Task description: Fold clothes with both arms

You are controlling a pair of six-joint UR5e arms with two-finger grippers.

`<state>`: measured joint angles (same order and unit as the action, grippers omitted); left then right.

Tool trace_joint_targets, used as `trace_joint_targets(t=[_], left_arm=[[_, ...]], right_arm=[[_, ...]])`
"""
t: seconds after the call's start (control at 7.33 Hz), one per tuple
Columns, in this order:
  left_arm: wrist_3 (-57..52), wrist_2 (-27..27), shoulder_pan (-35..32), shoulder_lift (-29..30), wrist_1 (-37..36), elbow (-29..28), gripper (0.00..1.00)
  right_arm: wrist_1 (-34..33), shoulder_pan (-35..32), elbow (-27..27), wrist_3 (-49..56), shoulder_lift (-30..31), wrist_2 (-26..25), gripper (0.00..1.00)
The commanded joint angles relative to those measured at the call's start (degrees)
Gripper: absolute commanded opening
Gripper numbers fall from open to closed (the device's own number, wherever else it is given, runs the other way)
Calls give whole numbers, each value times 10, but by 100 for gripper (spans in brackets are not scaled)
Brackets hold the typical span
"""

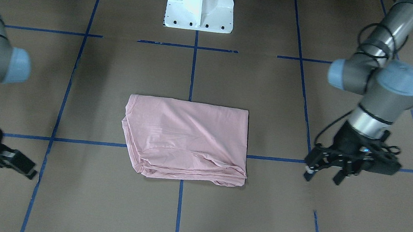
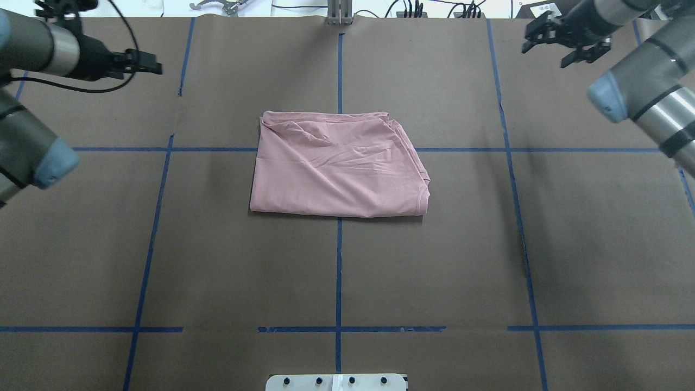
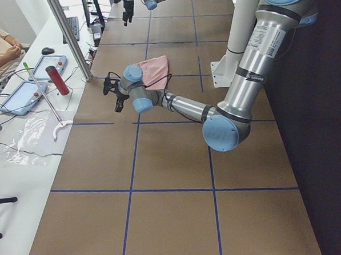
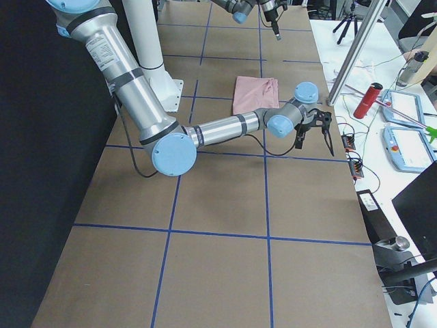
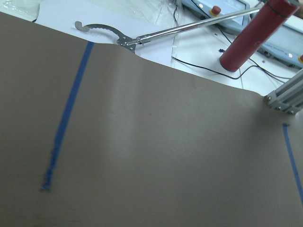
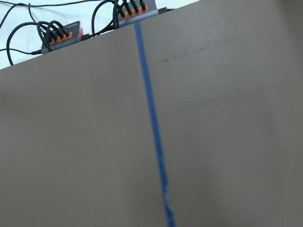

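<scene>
I see the light pink T-shirt (image 1: pixel 186 137) lying folded into a rough rectangle at the centre of the table (image 1: pixel 63 193), flat on the brown surface. It covers the crossing of two blue tape lines (image 2: pixel 157 217), and its layered edges are stacked on the side far from the white pedestal (image 1: pixel 200 5). The left end effector (image 1: pixel 323 177) hangs above the table on the left side of the shirt, well apart from it. Its fingers are spread and point down toward the surface. The right end effector (image 2: pixel 548 51) sits over the far right corner of the table, also well apart from the shirt, with its fingers spread. Neither end effector touches the fabric. The left arm (image 3: pixel 186 106) reaches low across the table with its elbow bent. The right arm (image 4: pixel 218 126) does the same on the opposite side. The left wrist camera shows bare table, two tape lines, and beyond the table edge a metal grabber tool (image 5: pixel 142 38) and a red cylinder (image 5: pixel 255 38). The right wrist camera shows bare table, one tape line, and orange cable connectors (image 6: pixel 61 33) past the edge.
</scene>
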<state>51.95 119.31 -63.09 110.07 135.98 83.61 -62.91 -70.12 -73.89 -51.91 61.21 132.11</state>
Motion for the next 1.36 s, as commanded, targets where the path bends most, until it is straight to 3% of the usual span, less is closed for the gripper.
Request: trace_joint_targets(t=[0.0,0.27,0.41,0.55,0.68,0.82,1.23], left_arm=[[-266,104,-141,-81,-36,11,100],[-475,134,-240,-126,-159,28,100],[-508,134,-263,-125,-214,27,100],[-511,135,-266,-123,-268,27,100],[-511,135,-266,-124,-318,16,100],[-511,144,-268,-141,-335,49,100],[-504,147,-266,-168,-349,72,100]], right_arm=[[-84,-93,-5,267,53,39,100],[-167,-132,-24,416,77,39,100],[-211,-129,-37,425,91,36,100],[-236,-130,-75,433,112,39,100],[-265,-127,-152,442,177,38,100],[-271,-134,-190,453,211,38,100],[-308,-143,-251,515,275,39,100]])
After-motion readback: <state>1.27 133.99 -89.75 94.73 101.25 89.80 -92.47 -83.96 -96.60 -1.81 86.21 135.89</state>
